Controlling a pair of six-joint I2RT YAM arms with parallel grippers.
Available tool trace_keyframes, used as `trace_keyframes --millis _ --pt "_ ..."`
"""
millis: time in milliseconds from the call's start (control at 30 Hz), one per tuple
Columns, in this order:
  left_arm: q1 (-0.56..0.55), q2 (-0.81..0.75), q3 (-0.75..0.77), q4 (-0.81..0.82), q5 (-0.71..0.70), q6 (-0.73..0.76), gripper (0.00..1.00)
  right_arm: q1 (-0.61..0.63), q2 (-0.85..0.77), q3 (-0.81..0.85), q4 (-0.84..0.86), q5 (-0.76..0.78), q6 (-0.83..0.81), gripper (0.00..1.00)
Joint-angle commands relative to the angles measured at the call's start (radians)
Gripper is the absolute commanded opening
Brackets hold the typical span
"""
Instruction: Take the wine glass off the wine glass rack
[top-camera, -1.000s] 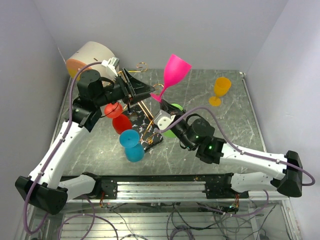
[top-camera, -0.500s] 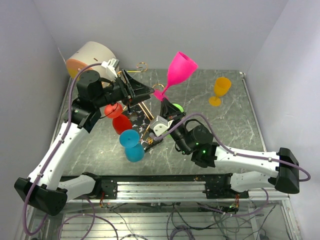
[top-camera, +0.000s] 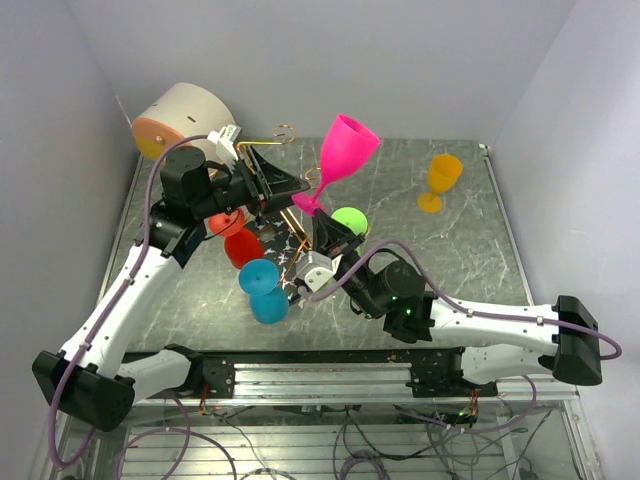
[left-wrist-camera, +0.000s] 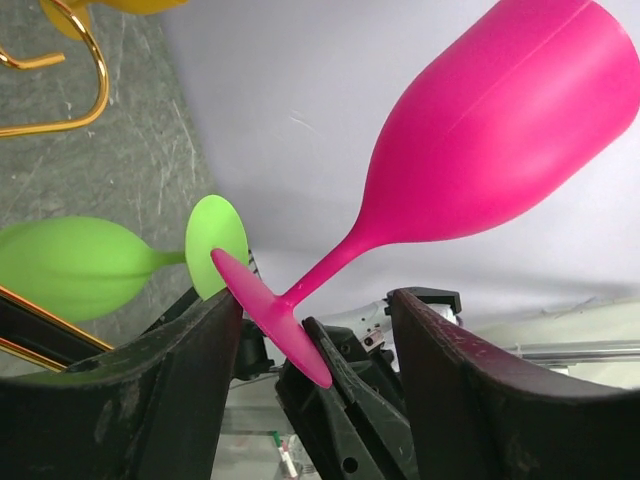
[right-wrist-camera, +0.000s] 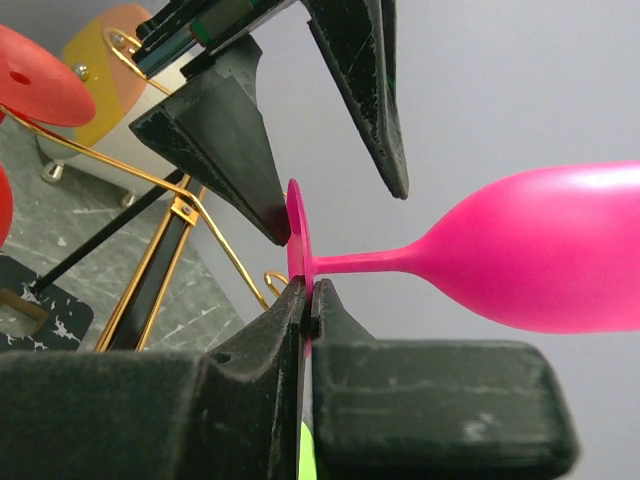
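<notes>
A pink wine glass (top-camera: 345, 148) is held tilted in the air above the gold wire rack (top-camera: 283, 131). My right gripper (top-camera: 318, 222) is shut on the rim of its round foot (right-wrist-camera: 297, 235), the jaws pinching the disc edge-on (right-wrist-camera: 308, 295). My left gripper (top-camera: 296, 186) is open, its two fingers (left-wrist-camera: 160, 400) spread either side of the foot (left-wrist-camera: 270, 315) without clamping it. The pink bowl (left-wrist-camera: 500, 130) points up and to the right. The rack's black veined base (top-camera: 300, 287) lies below.
Two red glasses (top-camera: 236, 235), a blue glass (top-camera: 262, 290) and a green glass (top-camera: 349, 219) hang on the rack. An orange glass (top-camera: 440, 180) stands at the back right. A beige drum with an orange face (top-camera: 180, 115) stands at the back left.
The pink glass swung right, then came back left and a little lower, still in the right gripper. The right wrist moved left toward the rack. The left gripper stayed open around the foot.
</notes>
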Motion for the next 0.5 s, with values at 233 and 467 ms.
trace_keyframes --millis 233,467 --pt "0.0 -0.001 -0.05 0.15 0.062 -0.073 0.11 0.016 0.009 -0.004 0.072 0.029 0.01 0.0" --pt "0.0 0.002 -0.069 0.2 0.035 -0.075 0.07 0.047 -0.081 0.014 -0.015 0.164 0.088 0.45"
